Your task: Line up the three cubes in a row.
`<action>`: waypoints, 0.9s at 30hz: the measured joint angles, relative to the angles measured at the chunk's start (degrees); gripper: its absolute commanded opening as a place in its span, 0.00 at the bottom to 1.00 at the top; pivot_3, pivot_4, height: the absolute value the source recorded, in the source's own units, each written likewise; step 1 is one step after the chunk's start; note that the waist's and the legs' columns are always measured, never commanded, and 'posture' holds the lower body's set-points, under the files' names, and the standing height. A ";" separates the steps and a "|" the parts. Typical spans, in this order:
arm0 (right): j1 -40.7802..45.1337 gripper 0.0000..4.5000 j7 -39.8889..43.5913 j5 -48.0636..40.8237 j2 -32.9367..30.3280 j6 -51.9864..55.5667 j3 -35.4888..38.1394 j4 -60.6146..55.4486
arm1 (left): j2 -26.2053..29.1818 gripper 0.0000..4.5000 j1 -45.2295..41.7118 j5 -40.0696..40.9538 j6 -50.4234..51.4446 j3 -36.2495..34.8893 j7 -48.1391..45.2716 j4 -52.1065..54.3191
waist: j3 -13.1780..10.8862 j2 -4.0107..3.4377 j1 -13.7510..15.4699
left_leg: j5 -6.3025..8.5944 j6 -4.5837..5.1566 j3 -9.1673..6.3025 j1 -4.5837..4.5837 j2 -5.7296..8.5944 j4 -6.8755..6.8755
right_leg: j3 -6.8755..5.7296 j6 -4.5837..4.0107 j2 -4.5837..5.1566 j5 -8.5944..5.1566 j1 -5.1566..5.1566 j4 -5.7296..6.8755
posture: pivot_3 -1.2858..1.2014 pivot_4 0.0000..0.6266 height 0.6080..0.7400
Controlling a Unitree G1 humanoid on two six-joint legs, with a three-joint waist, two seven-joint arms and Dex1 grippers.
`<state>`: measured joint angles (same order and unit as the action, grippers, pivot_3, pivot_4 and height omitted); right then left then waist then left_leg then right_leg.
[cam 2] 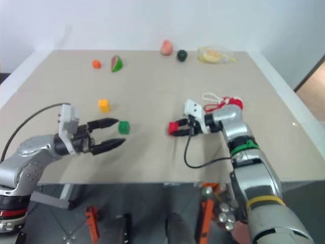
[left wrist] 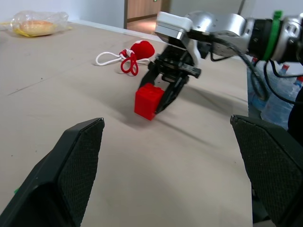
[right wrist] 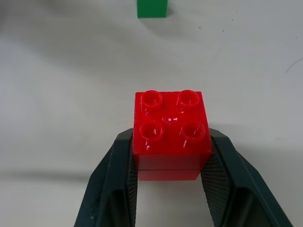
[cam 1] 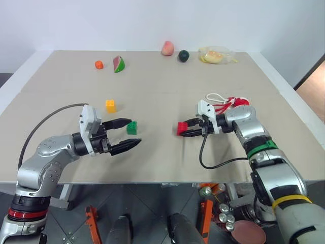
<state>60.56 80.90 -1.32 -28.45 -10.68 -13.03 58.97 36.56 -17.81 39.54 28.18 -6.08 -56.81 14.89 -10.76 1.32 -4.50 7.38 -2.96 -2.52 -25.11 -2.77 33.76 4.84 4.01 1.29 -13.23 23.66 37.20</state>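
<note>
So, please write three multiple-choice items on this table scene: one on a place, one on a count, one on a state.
1. Where does the green cube lie?
A. beside the bagged bread
B. near the open left gripper
C. on top of the yellow cube

2. How many stud-topped cubes are there?
A. two
B. three
C. five

3. What is the state of the right gripper?
A. shut on the red cube
B. open and empty
C. shut on the Santa toy's cord

Answers:
1 B: it sits on the table by the left fingertips.
2 B: yellow, green and red.
3 A: both fingers press the red cube's sides.
</note>
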 measured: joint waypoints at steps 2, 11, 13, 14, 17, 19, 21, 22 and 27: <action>1.22 0.28 0.06 1.12 0.82 -1.99 -0.11 3.18 | 0.20 0.98 0.71 0.39 0.53 -0.48 0.07 0.78 | 0.00 0.00 0.02 | 0.00 0.00 0.00 0.00 0.00 -0.05 | 0.00 0.00 0.00 -0.04 0.00 0.00 | 0.52 0.24 1.00; 2.73 0.28 2.59 3.46 3.29 -4.87 -0.17 8.31 | 0.36 0.98 4.19 0.96 0.98 -1.02 0.45 3.52 | 0.00 -0.01 0.03 | 0.01 -0.01 -0.03 0.03 0.00 -0.12 | -0.02 -0.03 0.00 -0.05 0.00 0.01 | 0.52 0.24 1.00; 2.72 0.28 2.77 3.59 3.73 -5.24 -0.14 8.35 | 0.56 0.98 4.82 0.96 0.98 -1.25 0.54 3.99 | 0.00 -0.01 0.03 | 0.00 -0.01 -0.03 0.04 0.00 -0.11 | -0.02 -0.04 0.00 -0.04 0.00 0.01 | 0.52 0.24 1.00; 2.73 0.28 2.77 3.62 3.87 -5.33 -0.10 8.38 | 0.64 0.98 5.00 0.96 0.98 -1.38 0.57 4.01 | 0.00 -0.01 0.03 | 0.00 -0.01 -0.03 0.04 0.00 -0.10 | -0.01 -0.04 0.00 -0.04 -0.01 0.02 | 0.52 0.24 1.00; 2.72 0.28 2.77 3.61 4.08 -5.33 0.24 8.69 | 0.94 0.98 5.42 0.96 0.98 -1.97 0.63 4.03 | 0.00 -0.01 0.03 | 0.00 -0.01 -0.02 0.04 0.00 -0.10 | -0.01 -0.05 0.00 -0.03 -0.01 0.01 | 0.52 0.24 1.00; 2.72 0.28 2.75 3.62 4.16 -5.34 0.33 8.75 | 0.98 0.98 5.55 0.96 0.98 -2.36 0.67 4.04 | 0.00 -0.01 0.04 | 0.00 -0.01 -0.02 0.04 0.00 -0.10 | -0.02 -0.05 0.00 -0.03 -0.01 0.02 | 0.52 0.24 1.00; 2.72 0.28 2.75 3.62 4.33 -5.35 0.38 8.75 | 0.98 0.98 5.55 0.96 0.98 -2.41 0.74 4.07 | 0.00 -0.01 0.04 | 0.00 -0.01 -0.03 0.04 0.00 -0.10 | -0.02 -0.04 0.00 -0.03 -0.01 0.02 | 0.52 0.24 1.00; 2.71 0.28 2.78 3.62 4.41 -5.35 0.41 8.75 | 0.97 0.98 5.55 0.96 0.98 -2.41 0.92 4.07 | 0.00 -0.01 0.04 | 0.00 -0.01 -0.03 0.04 0.00 -0.10 | -0.02 -0.05 0.00 -0.03 -0.01 0.02 | 0.52 0.24 1.00; 2.32 0.28 3.83 3.36 4.45 -5.26 0.79 8.67 | 0.97 0.98 5.51 0.96 0.97 -2.40 1.29 4.06 | 0.00 -0.01 0.04 | 0.00 -0.01 -0.02 0.04 0.00 -0.10 | -0.02 -0.04 0.00 -0.04 -0.02 0.02 | 0.52 0.24 1.00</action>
<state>62.88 84.73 2.04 -23.99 -15.94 -12.25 67.64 37.52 -12.30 40.50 29.15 -8.48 -55.52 18.95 -10.76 1.31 -4.46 7.38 -2.97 -2.55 -25.08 -2.77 33.66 4.82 3.97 1.29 -13.27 23.65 37.22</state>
